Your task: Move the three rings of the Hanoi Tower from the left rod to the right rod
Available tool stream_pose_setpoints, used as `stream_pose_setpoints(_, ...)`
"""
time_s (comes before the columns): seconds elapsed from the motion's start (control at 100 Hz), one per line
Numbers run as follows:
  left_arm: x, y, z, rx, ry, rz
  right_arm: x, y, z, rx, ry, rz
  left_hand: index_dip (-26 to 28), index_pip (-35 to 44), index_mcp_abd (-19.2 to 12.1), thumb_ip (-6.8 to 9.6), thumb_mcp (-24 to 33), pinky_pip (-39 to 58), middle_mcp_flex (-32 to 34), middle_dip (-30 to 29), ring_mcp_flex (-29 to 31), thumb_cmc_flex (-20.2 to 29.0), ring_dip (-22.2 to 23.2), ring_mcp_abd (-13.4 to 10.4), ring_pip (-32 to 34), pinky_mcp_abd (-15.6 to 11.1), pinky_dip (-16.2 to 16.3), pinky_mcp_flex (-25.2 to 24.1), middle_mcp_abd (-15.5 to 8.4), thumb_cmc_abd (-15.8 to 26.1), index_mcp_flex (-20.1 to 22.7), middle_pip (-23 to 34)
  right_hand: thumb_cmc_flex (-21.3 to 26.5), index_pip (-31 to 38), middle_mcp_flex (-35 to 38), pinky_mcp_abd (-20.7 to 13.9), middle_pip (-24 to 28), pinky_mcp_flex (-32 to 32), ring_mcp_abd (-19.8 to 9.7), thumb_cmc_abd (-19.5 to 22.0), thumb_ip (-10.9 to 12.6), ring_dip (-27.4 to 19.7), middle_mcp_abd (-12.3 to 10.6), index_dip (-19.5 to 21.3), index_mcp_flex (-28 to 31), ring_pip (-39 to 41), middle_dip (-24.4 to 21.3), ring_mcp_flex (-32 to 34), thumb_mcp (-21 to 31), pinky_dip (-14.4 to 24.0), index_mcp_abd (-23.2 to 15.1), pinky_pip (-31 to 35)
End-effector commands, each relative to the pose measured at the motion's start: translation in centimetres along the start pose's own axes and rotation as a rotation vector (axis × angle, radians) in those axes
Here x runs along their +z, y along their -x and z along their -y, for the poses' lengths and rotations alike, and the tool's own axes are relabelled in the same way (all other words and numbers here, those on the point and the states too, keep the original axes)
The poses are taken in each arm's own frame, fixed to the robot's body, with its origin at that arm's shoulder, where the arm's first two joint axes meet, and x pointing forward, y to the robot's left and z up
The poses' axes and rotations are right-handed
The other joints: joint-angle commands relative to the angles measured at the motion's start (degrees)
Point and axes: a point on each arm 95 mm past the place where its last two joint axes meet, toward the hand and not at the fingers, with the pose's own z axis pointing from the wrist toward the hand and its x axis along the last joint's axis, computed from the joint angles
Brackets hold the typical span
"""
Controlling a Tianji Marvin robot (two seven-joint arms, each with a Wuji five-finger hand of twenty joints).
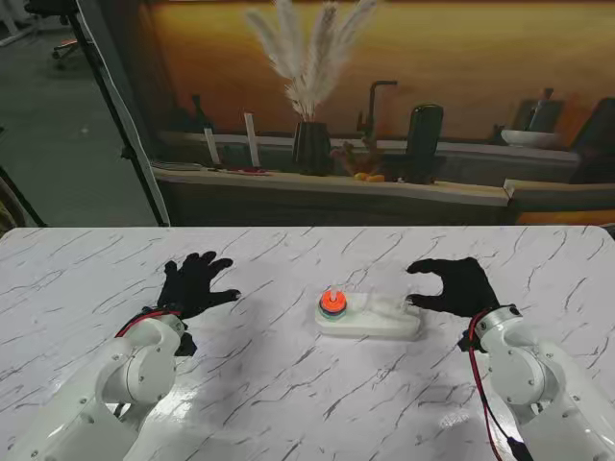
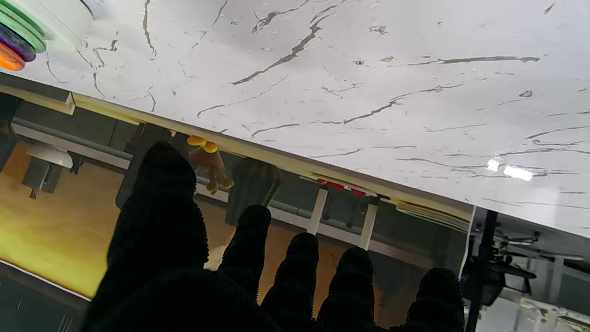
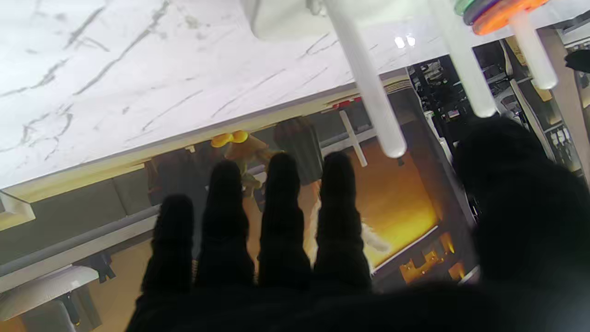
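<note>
Fingers (image 1: 197, 264) of both my hands are spread and hold nothing. All three rings (image 1: 332, 303) sit stacked on the base's (image 1: 384, 322) left rod; no transfer begun. Next: pinch the orange top ring.

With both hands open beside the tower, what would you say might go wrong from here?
1. The rings are stacked tightly on the left rod, so fingers may lift more than one.
2. The clear rods are hard to see from the stand view, so the right hand, close to the white base, could knock one.
</note>
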Motion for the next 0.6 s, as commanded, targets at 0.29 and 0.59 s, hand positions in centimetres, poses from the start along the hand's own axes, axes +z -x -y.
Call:
stream_pose_setpoints(0.29,-0.25,-0.54,-0.34,-0.014,0.021,-0.023,-0.36,-0.35,0.61,0.015,-0.011,0.002,-0.4,-0.6,-0.6,-1.21,-0.6,0.6,-0.4,0.1,-0.9,-0.6,0.2,0.5,-0.2,1.6,-0.7,-0.7,0.5,1.4,-1.4,-0.7,-1.8,-1.1,-1.5,19.3,-0.2,-1.0,-1.2,0.4,1.0,-0.8,-0.4,0.7,-2.1,-0.9,-0.5,-0.3,0.5,-0.5,0.5,-0.4)
stream_pose_setpoints(0.59,-0.07,-0.65,0.17,-0.001,0.009,-0.025,-0.12,0.15,0.19,0.003,-0.016,-0.001,-0.4,-0.7,-0.6,-1.21,-0.6,0.6,-0.4,0.1,-0.9,-0.6,0.2,0.5,-0.2,1.6,-0.6,-0.7,0.6,1.3,-1.5,-0.7,-2.0,-1.8,-2.3,19.3,-0.3,-1.1,-1.0,-0.7,1.0,-0.7,0.4,0.5,-3.7,-1.0,-0.5,-0.7,0.6,-0.5,1.8,-0.4)
